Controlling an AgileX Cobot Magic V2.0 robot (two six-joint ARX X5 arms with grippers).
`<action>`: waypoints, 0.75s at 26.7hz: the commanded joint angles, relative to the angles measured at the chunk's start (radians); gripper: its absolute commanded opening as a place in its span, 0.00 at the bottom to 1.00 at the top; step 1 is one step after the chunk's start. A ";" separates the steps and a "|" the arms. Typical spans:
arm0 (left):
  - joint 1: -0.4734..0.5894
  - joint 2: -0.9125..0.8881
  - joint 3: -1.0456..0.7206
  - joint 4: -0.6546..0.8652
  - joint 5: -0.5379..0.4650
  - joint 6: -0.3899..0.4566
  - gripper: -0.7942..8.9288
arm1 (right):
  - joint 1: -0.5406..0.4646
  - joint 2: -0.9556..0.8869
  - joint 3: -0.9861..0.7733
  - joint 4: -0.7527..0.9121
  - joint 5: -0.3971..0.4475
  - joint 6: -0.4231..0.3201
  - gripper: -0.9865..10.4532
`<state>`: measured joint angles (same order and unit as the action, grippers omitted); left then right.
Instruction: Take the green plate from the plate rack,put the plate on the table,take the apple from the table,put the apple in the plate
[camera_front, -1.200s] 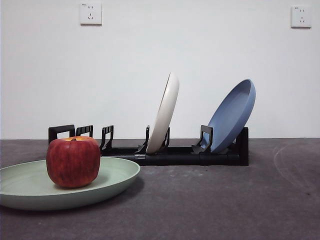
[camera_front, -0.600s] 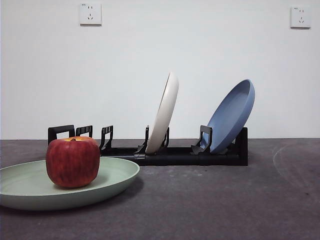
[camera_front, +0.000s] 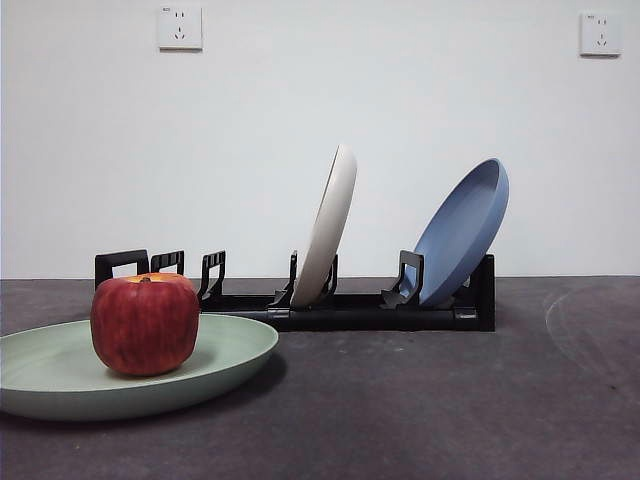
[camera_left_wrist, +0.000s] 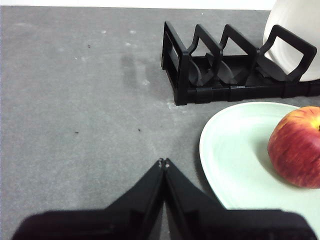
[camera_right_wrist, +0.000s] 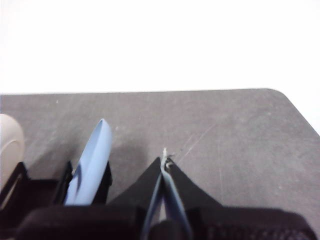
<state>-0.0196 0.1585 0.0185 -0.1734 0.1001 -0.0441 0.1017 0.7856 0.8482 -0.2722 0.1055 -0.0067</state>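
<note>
- Sage-green plate (camera_front: 60, 385): flat on the table (camera_front: 450, 400), out of the plate rack (camera_front: 350, 310).
- Apple (camera_front: 145, 323): resting in it; we judge nothing left.
- Left gripper (camera_left_wrist: 163, 162), right gripper (camera_right_wrist: 165, 161): pinched closed, empty.

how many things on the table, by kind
plates: 3, green, cream and blue
apple: 1, on the green plate
rack: 1, holding the cream and blue plates
total: 5
</note>
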 joint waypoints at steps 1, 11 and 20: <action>0.003 0.008 -0.006 0.006 0.004 0.015 0.08 | -0.041 -0.067 -0.187 0.170 -0.009 -0.005 0.09; 0.003 0.032 -0.006 0.007 0.005 0.015 0.08 | -0.126 -0.367 -0.648 0.381 0.004 0.013 0.09; 0.003 0.052 -0.006 0.011 0.005 0.015 0.08 | -0.137 -0.587 -0.806 0.370 0.006 0.047 0.09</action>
<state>-0.0196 0.2096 0.0185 -0.1715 0.1001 -0.0441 -0.0334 0.2024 0.0559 0.0921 0.1078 0.0204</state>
